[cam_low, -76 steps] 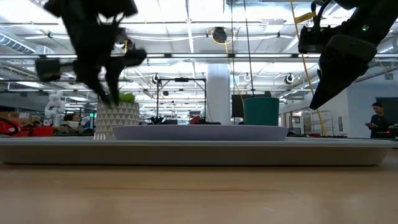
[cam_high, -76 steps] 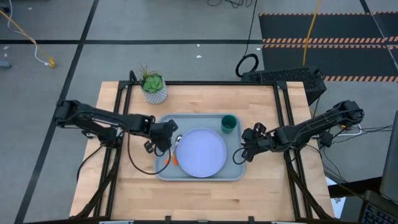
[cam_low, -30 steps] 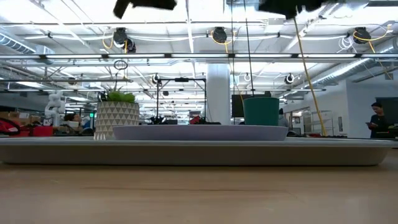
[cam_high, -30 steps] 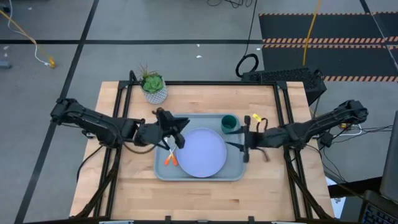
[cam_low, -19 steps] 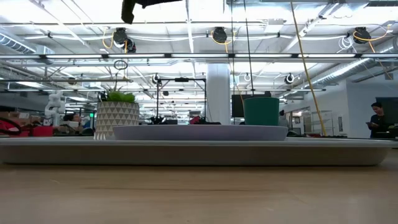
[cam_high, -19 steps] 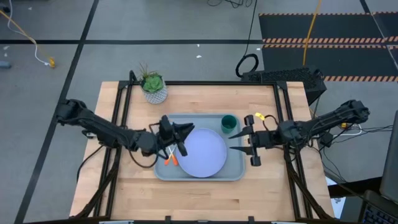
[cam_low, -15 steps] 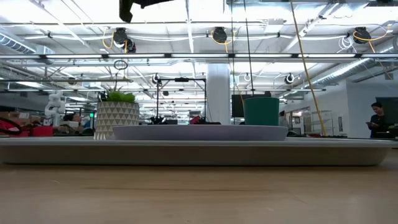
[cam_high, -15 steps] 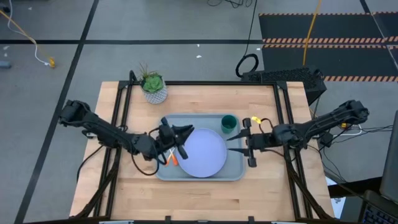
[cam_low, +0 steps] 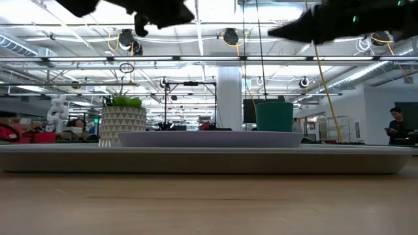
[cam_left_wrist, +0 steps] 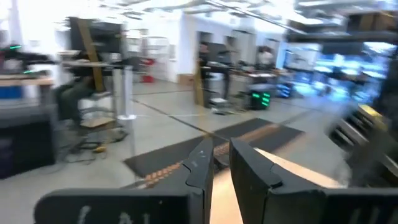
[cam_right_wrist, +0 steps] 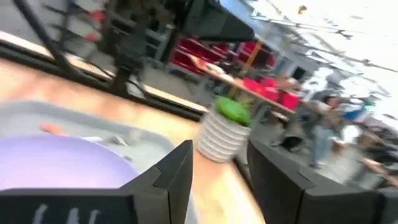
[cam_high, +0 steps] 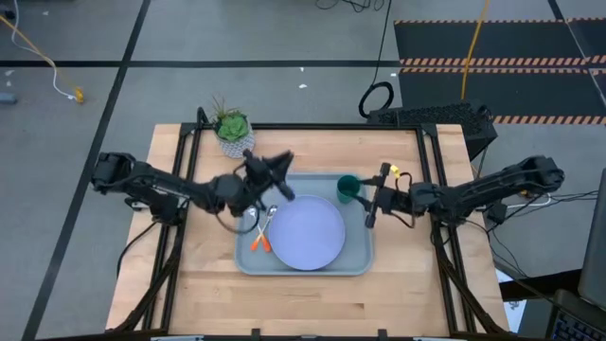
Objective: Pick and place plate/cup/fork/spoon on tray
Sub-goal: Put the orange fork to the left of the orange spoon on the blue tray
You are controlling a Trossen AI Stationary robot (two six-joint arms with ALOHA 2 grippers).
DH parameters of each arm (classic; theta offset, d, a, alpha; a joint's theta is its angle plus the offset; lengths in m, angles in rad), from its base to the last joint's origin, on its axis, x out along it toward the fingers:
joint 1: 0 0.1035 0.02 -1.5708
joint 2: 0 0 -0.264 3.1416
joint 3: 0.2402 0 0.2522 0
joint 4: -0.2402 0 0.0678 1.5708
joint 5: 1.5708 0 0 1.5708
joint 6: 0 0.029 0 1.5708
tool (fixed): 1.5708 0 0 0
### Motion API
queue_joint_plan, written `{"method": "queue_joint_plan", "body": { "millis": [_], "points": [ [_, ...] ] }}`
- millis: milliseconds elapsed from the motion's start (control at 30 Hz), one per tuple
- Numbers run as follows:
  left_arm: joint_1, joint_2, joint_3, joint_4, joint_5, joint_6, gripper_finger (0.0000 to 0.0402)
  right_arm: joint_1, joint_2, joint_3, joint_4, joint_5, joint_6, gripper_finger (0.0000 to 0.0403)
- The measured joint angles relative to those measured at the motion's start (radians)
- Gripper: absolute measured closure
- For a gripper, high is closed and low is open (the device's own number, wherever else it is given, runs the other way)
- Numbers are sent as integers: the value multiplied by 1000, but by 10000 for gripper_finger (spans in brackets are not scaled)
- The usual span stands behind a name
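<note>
The grey-blue tray (cam_high: 358,258) lies mid-table. On it rest the lavender plate (cam_high: 308,232), the dark green cup (cam_high: 348,188) upright at the far right corner, and the orange-handled fork and spoon (cam_high: 262,232) crossed left of the plate. I cannot tell fork from spoon. My left gripper (cam_high: 281,175) is open and empty, high above the tray's far left corner. My right gripper (cam_high: 371,201) is open and empty, high beside the cup, over the tray's right rim. The low view shows the cup (cam_low: 273,116) and the plate (cam_low: 209,138) on the tray (cam_low: 209,158).
A white pot with a green plant (cam_high: 234,133) stands at the table's far left, beyond the tray. It also shows in the right wrist view (cam_right_wrist: 224,134). Bare wood lies along the near edge (cam_high: 303,303). People show in the room behind the table.
My left gripper has gone from above the fork and spoon toward the table's far edge, to above the tray's far left corner. My right gripper has gone a little toward the far edge, beside the cup, and has turned about. The things on the tray have kept still.
</note>
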Motion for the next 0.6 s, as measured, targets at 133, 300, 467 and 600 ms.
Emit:
{"method": "queue_joint_plan", "body": {
  "millis": [133,300,467,600],
  "points": [
    [84,2,0,-62,-2,-190,346,-86,-1,-44,125,3,-47,259],
    [90,16,0,-257,-11,-501,363,-143,-24,-44,78,-28,88,259],
    [54,14,0,-145,41,-228,396,-138,-59,-30,-97,-90,320,259],
    [4,13,2,-76,172,21,383,-97,-61,-30,-164,-250,450,259]
  ]
}}
